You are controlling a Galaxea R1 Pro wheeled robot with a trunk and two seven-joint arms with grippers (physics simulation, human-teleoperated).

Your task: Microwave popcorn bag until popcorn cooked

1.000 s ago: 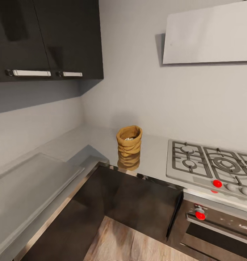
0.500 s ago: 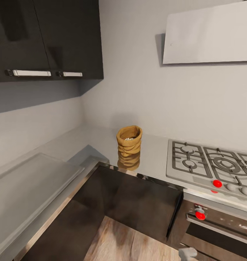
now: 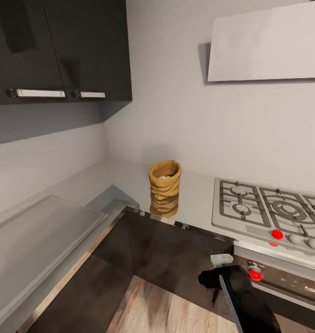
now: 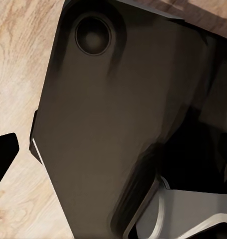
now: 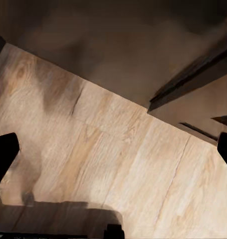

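The tan-brown popcorn bag (image 3: 165, 185) stands upright on the glossy grey countertop (image 3: 196, 199), near the corner and left of the hob. Whitish popcorn bits (image 3: 165, 176) show in its open top. The microwave is out of view. My dark right arm (image 3: 243, 298) rises at the lower right of the head view, in front of the oven, well below and right of the bag. In the right wrist view my right gripper (image 5: 113, 154) is open over the wooden floor, holding nothing. In the left wrist view my left gripper (image 4: 113, 154) points at my own dark body, one fingertip (image 4: 2, 159) set wide.
A steel gas hob (image 3: 268, 210) with red knobs lies right of the bag, with an oven (image 3: 277, 286) below it and a white hood (image 3: 268, 44) above. Dark upper cabinets (image 3: 60, 51) hang at the left. A side worktop (image 3: 33, 236) runs along the left wall. Wooden floor (image 3: 153, 310) lies below.
My right arm has come up into the head view at the lower right, from just a grey tip half a second ago. The bag and the camera have not moved.
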